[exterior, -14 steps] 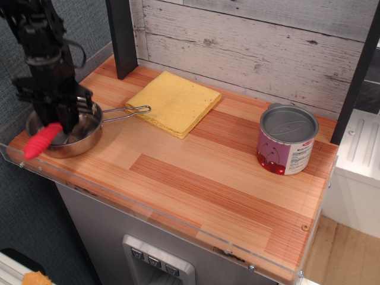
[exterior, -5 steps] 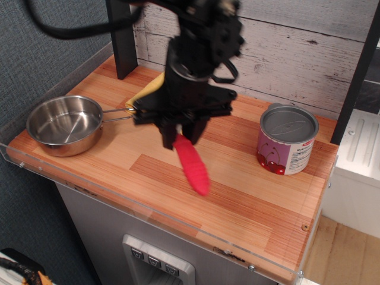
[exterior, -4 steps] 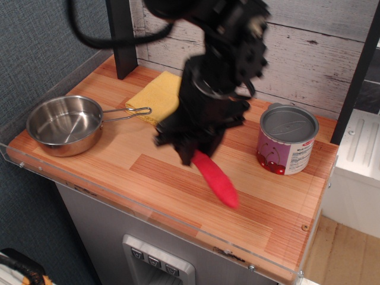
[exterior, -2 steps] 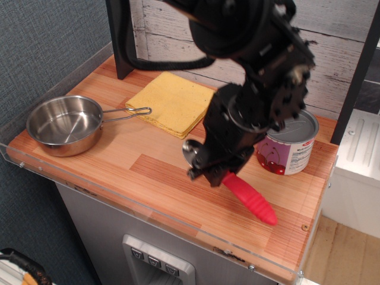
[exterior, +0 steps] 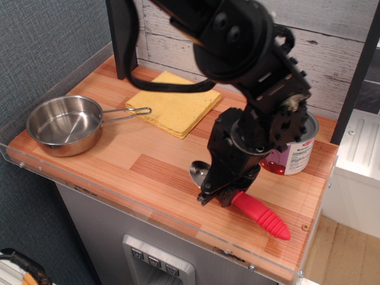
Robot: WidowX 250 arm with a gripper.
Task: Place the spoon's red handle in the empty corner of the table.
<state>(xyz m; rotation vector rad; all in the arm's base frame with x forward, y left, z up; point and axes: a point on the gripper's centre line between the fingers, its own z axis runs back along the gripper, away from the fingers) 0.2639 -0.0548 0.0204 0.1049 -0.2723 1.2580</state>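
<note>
Spoon (exterior: 237, 196) clamped in the end effector (exterior: 225, 195) near the worktop's (exterior: 166, 172) front-right corner (exterior: 300, 234).
Lower gently so the red handle (exterior: 261, 215) rests flat before releasing.

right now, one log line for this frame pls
hand: shut on spoon | red handle: low over near-right corner, touching or not unclear | pan: empty

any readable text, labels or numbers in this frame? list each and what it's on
None can be quoted.
Can: its label carries small dark print and a red patch beside cherry pictures, too small and partly hidden by the arm to read.
Can lid: faint embossed mark, illegible.
Spoon, pan, cloth, table: no text.
</note>
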